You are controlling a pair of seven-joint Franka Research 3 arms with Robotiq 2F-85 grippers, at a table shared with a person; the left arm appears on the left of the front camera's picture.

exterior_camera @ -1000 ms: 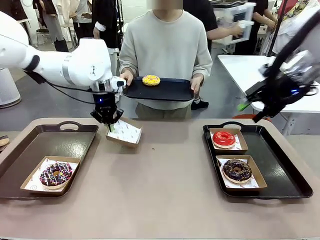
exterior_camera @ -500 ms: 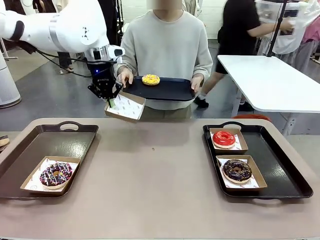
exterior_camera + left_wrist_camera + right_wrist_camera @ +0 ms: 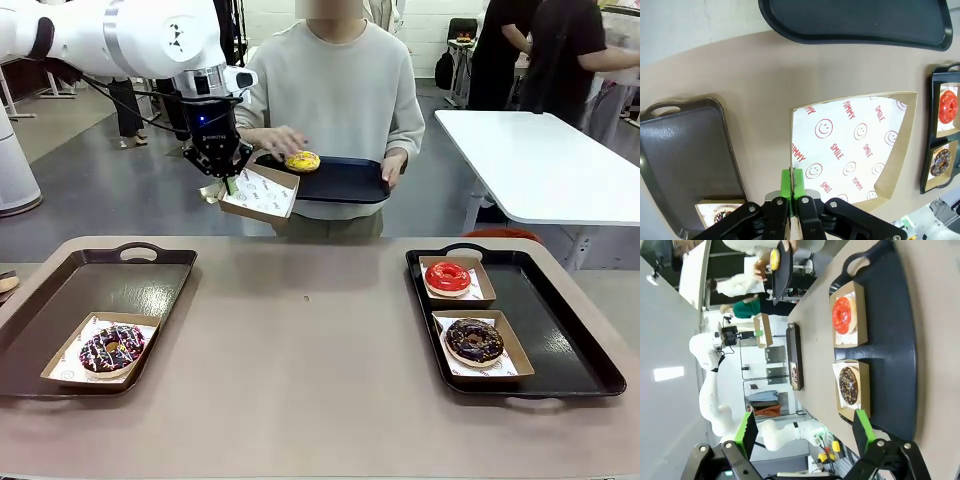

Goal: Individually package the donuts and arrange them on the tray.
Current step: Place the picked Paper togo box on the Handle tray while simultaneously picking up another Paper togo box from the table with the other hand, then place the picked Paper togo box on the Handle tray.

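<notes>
Left pincer [image 3: 226,182] pinching one wall of an empty paper box [image 3: 258,193], held aloft just beside the person's black tray [image 3: 345,182] bearing the yellow-iced donut [image 3: 302,161], a hand [image 3: 277,141] reaching toward it. Right pincer [image 3: 802,432] spread wide off to the side of the right tray [image 3: 895,340]. Risks: thin edge grip slipping, box tilting, donut sliding off during transfer.
</notes>
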